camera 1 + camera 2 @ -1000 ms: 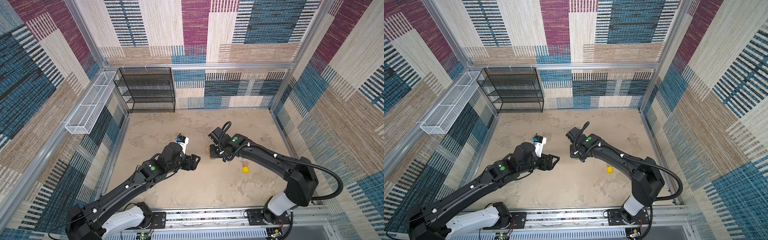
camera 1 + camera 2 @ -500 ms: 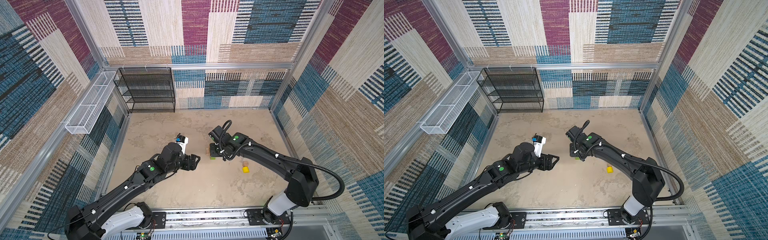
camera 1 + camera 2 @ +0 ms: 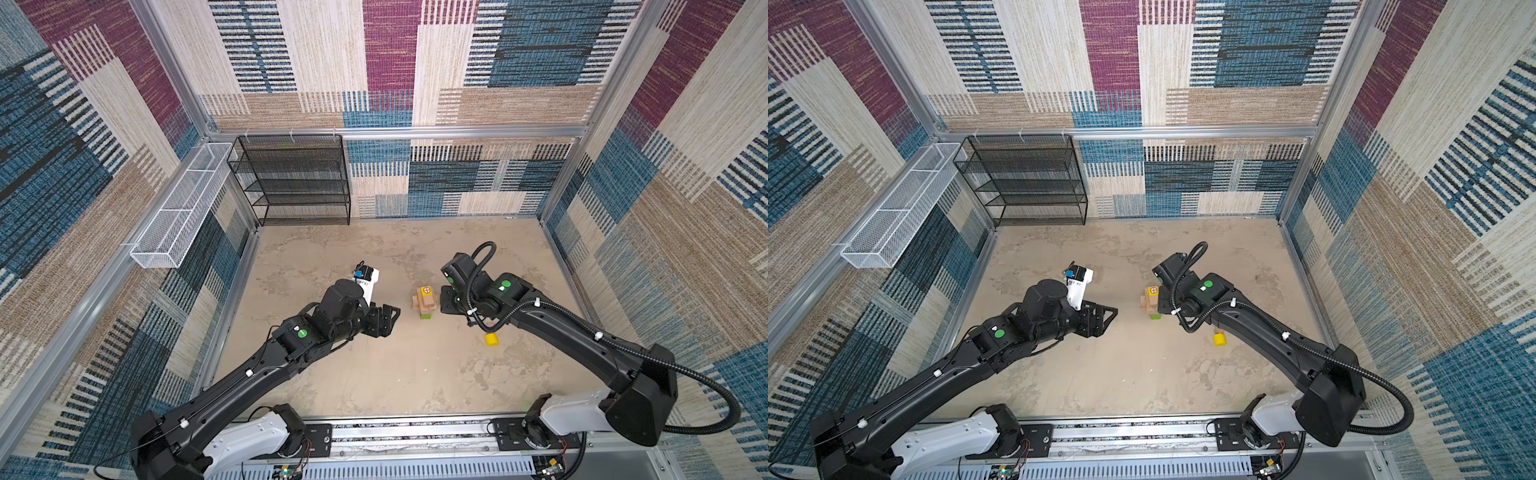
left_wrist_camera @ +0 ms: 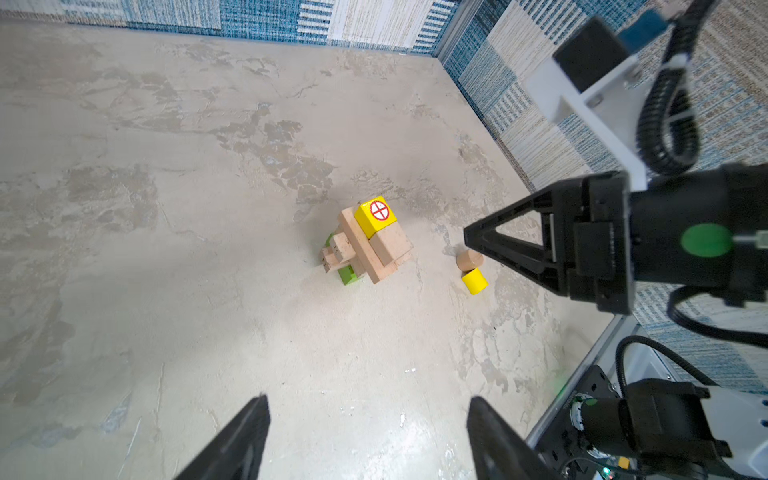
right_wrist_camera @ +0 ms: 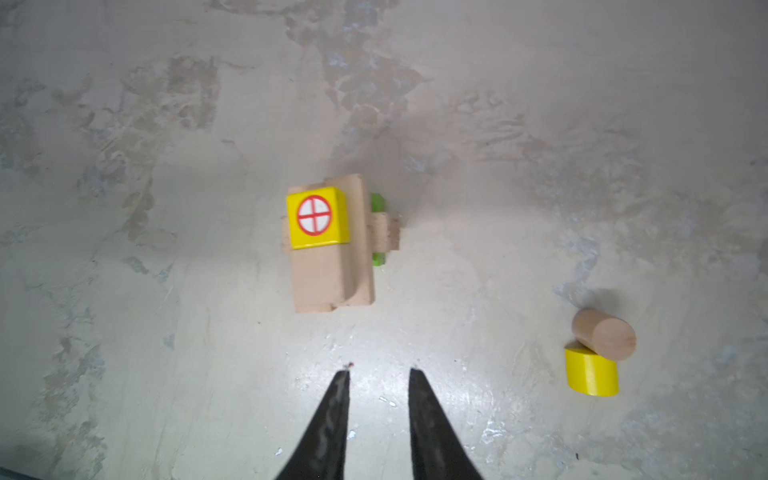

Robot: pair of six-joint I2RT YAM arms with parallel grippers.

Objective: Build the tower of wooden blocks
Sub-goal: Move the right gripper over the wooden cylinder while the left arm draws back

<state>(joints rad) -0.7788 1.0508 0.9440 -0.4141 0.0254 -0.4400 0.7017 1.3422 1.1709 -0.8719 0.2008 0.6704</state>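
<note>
Wood block tower [image 3: 424, 302] stands mid-table [image 3: 374, 374], with the red-marked yellow cube [image 5: 316, 217] at one end of its top brick.
Your right gripper [image 5: 378, 374] hangs just beside it, jaws slightly apart on nothing, so the cube rests unaided. Your left gripper [image 4: 365, 405], jaws apart and empty, sits well clear. The yellow cylinder [image 5: 591, 372] and tan round piece [image 5: 604, 334] lie touching nearby, not yet stacked.

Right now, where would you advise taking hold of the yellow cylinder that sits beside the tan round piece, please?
Come from above and close on the yellow cylinder across its curved sides, keeping both jaws off the side where the tan round piece appears to touch it; the remaining sides look free.
</note>
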